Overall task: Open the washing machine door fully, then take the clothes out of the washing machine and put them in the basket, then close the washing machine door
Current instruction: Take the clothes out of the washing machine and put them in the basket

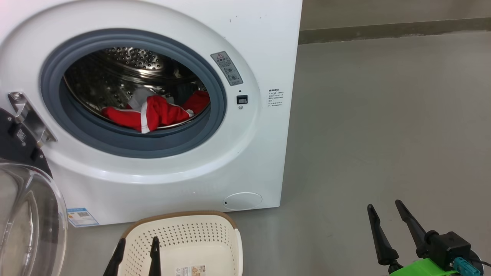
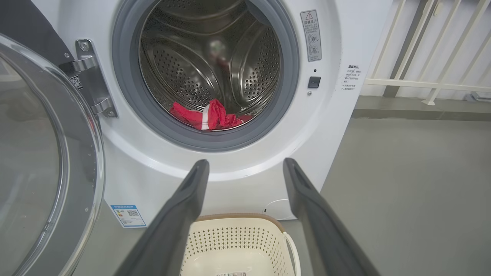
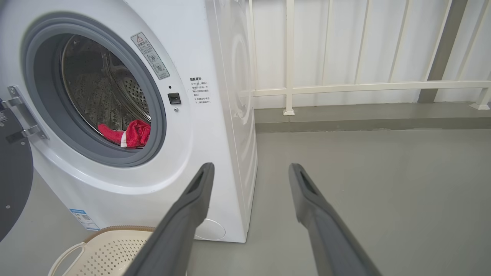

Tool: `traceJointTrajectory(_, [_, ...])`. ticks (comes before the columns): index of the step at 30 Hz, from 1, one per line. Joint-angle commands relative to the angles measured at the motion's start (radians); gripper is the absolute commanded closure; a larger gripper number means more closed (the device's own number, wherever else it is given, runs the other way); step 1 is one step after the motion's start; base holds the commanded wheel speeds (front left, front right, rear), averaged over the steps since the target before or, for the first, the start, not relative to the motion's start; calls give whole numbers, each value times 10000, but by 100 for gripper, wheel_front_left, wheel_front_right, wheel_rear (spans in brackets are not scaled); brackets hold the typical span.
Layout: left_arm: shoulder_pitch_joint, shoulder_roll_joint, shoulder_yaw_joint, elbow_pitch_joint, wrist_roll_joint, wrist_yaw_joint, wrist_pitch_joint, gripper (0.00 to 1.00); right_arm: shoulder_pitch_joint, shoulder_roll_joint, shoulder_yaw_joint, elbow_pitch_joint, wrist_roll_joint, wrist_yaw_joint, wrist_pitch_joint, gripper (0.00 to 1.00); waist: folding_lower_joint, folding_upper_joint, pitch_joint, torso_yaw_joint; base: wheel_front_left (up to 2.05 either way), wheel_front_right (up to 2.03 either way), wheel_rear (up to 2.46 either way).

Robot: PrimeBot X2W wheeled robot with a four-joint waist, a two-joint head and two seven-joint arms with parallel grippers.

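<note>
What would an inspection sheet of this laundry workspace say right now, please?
Surface: smooth grey floor.
Job's things: washing machine with its door swung open to the left; red clothes lying in the drum; basket on the floor in front of the machine, no clothes seen in it.
Clutter: nothing seen.
Grippers: left gripper open, by the basket, holding nothing; right gripper open, over the floor, holding nothing.
Cables: teal plug at the right wrist.
Surroundings: white railing beyond the machine.
</note>
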Motion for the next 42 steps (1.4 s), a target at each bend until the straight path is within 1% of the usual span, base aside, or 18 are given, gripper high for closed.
traceJointTrajectory(1, [-330,74,288,-320,60,74,-66,0,-197,-131,258,-248,22,35,-27,0,0,0,-5,-5,0,0,0])
traceJointTrajectory(16, [-374,112,174,-291,2,130,-44,0,-197,-131,257,-275,5,35,12,0,0,0,9,-22,0,0,0])
traceJointTrajectory(25, [-483,121,123,-227,-39,157,-94,0,-214,-131,212,-386,-26,35,16,0,0,0,196,-41,0,0,0])
traceJointTrajectory(32, [-1239,37,23,262,-212,-75,-306,0,-482,-131,172,-647,-87,35,77,0,0,0,1049,-89,0,0,0])
traceJointTrajectory(37, [-2302,-62,34,1056,-371,-258,-525,0,-828,-131,160,-940,-185,35,128,0,0,0,2023,-202,0,0,0])
traceJointTrajectory(38, [-2302,-62,34,1056,-371,-258,-525,0,-828,-131,160,-940,-185,35,128,0,0,0,2023,-202,0,0,0])
traceJointTrajectory(42, [-3430,-82,144,1846,-519,-429,-725,0,-1186,-131,163,-1179,-211,35,127,0,0,0,2915,-386,0,0,0])
